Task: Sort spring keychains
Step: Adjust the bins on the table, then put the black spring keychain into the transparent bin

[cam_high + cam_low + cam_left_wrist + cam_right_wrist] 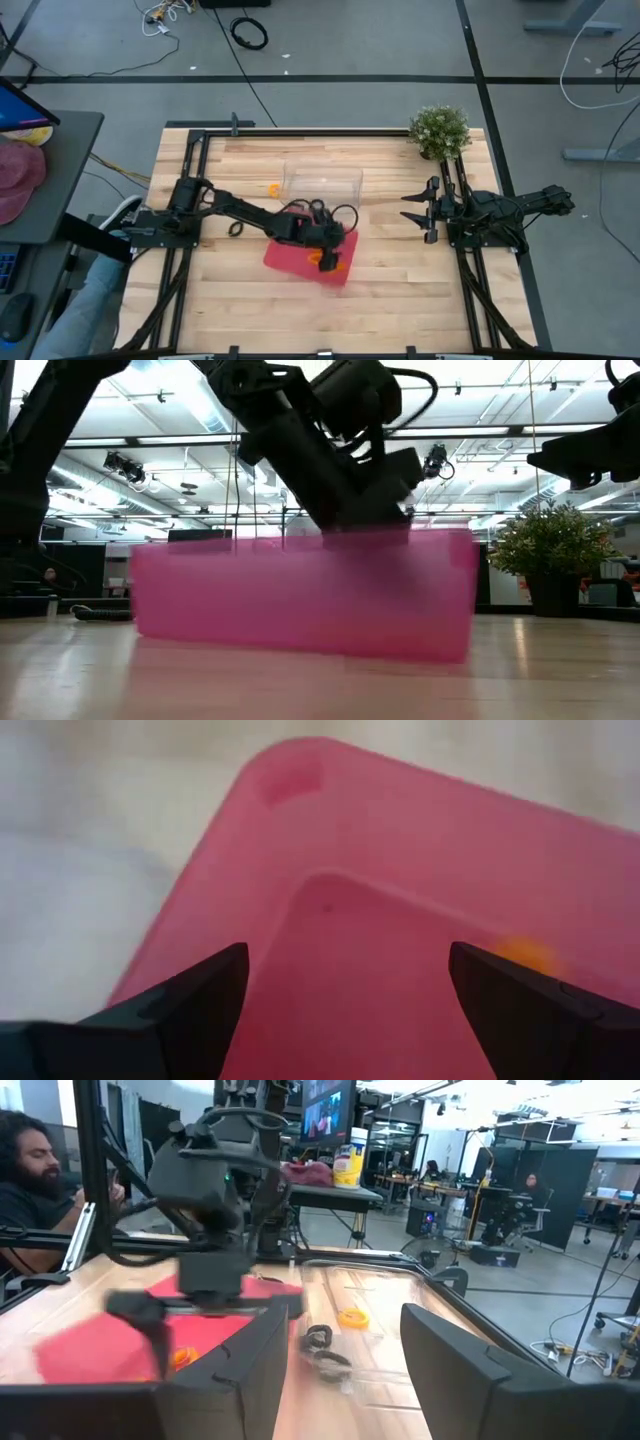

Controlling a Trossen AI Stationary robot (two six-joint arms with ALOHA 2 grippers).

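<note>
The red tray (290, 258) lies near the table's middle, and an orange spring keychain (331, 263) lies inside it. My left gripper (325, 256) hovers open over the tray's inside (380, 970), where the orange keychain (525, 955) shows as a blur. A second orange keychain (274, 187) lies on the wood beside the clear container (322, 183). One black keychain (237, 228) lies left of the tray, and the right wrist view shows two black ones (318, 1338). My right gripper (415, 210) waits open at the table's right side.
A potted plant (440, 130) stands at the table's far right corner. The clear container sits just beyond the red tray (300, 595). A person (30, 1180) sits beyond the table's left side. Bare wood lies along the near edge.
</note>
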